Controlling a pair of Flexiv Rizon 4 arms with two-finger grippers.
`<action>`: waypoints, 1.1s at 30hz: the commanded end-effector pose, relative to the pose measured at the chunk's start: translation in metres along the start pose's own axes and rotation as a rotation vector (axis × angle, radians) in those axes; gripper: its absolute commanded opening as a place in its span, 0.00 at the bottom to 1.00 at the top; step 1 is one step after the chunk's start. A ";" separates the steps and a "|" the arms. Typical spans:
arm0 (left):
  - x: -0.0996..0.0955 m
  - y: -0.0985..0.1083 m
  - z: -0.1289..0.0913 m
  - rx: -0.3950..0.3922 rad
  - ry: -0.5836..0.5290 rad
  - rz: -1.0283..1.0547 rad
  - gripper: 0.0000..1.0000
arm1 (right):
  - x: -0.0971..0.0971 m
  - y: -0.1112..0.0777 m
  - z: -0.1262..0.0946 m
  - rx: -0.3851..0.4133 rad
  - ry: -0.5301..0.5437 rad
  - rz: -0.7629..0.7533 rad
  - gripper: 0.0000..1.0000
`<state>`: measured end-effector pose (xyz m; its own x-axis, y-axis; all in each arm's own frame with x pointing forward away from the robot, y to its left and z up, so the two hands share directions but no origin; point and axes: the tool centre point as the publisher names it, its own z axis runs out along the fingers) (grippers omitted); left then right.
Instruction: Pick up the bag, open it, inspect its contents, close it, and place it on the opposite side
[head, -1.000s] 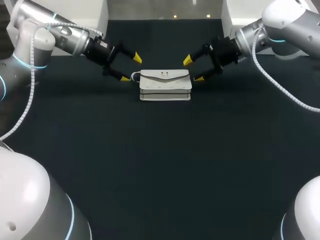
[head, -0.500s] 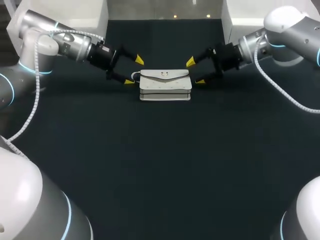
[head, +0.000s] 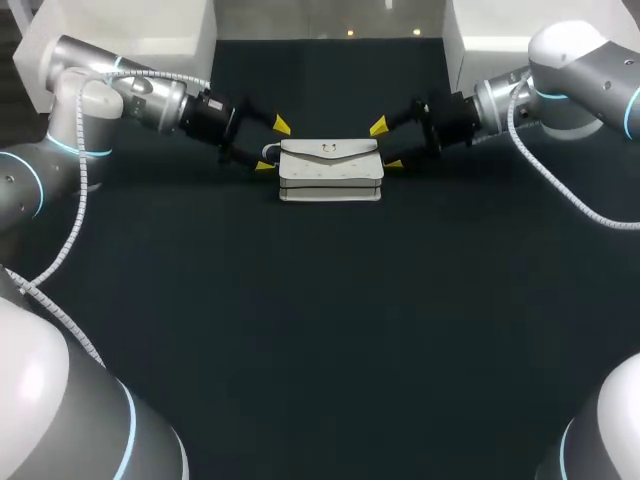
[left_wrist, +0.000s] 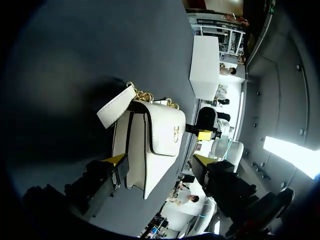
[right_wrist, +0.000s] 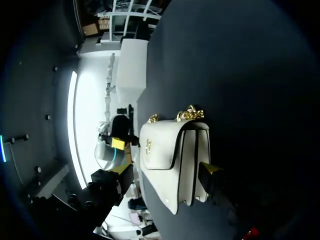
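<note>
Head view shows the white bag (head: 331, 172) resting on the dark worktop (head: 320, 330), toward the far edge and about midway across. Its flap is down, with a small gold clasp (head: 328, 150) at the flap's middle.

My left arm comes in from the left. The left hand (head: 272, 145) sits at the bag's left end, released, with its fingers spread wide and grasping nothing. The right hand (head: 386, 144) mirrors it at the bag's right end, also released and holding nothing.

From the left wrist, the bag (left_wrist: 150, 145) lies between the spread fingers of the left hand (left_wrist: 159, 160). One yellow tip is just beside the bag's side and the other stands apart from it. A white strap (left_wrist: 116, 106) and a gold chain (left_wrist: 145, 95) stick out at the bag's far end.

From the right wrist, the bag (right_wrist: 170, 160) likewise sits between the parted fingers of the right hand (right_wrist: 165, 170), one tip close against its gusseted side. I cannot tell whether that tip touches it.
</note>
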<state>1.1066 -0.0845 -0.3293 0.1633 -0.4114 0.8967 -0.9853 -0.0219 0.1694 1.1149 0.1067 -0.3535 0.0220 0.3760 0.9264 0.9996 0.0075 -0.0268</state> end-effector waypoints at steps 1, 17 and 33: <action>-0.001 -0.007 0.004 -0.026 0.008 0.003 0.76 | -0.001 0.007 0.001 0.033 0.010 0.002 0.72; -0.011 -0.014 0.014 0.001 0.007 -0.011 0.55 | -0.003 0.015 0.024 0.061 0.008 0.020 0.64; -0.014 -0.013 0.016 0.017 0.005 -0.001 0.00 | -0.007 0.012 0.022 0.040 0.017 0.043 0.00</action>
<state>1.1154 -0.0919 -0.3487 0.1678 -0.4109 0.8961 -0.9853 -0.0395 0.1664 1.1214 0.1245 -0.3665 0.0630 0.3657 0.9286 0.9975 0.0079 -0.0708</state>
